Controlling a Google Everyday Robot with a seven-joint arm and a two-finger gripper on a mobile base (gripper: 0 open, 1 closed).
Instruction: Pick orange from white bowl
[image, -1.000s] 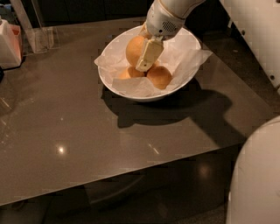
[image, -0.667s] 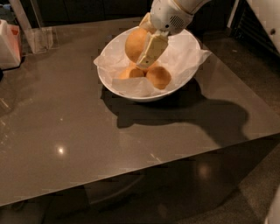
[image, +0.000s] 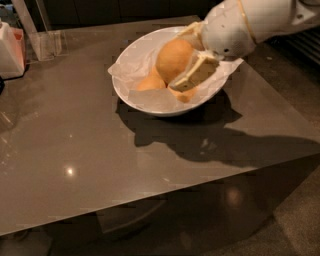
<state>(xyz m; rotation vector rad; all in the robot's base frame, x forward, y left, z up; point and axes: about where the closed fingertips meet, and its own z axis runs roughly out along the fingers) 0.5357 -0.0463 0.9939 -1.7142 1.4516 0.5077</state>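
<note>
One orange gripped by the hand inside the white bowl

Three oranges are in the white bowl, and the biggest of them is the one on which the hand has closed. One cream finger lies across the side of the orange that faces the bowl's right rim. The other finger is behind the fruit, near the bowl's far rim, and mostly hidden. The orange is over the middle of the bowl, above the two smaller oranges; whether it touches them cannot be told. One smaller orange lies toward the bowl's left side, and the other shows only partly under the front finger. Crinkled white paper lines the bowl and reaches over its left rim. The white arm comes in from the right of the bowl. The bowl stands on a grey-brown counter. Far to the left of the bowl are a clear plastic holder and a white container.
</note>
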